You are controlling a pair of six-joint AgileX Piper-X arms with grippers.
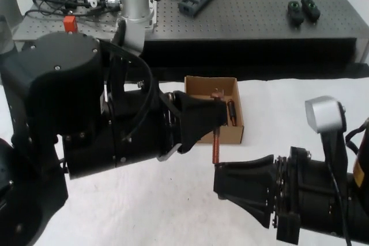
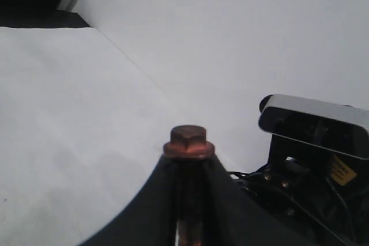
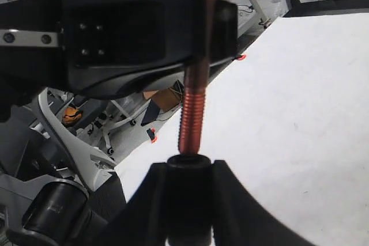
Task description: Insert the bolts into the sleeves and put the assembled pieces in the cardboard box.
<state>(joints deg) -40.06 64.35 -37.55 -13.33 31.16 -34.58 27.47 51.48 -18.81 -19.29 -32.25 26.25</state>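
Just in front of the cardboard box, your left gripper is clamped tight on the copper bolt, upright, with its tip at the mouth of the black sleeve pinched in your right gripper. Insertion has barely begun (a dark piece already lies in the box). Seating and boxing are left.

Bare white cloth open right of the cardboard box, left gripper clamping upright bolt before the box mouth, right gripper gripping sleeve directly beneath, assembled piece lying inside.
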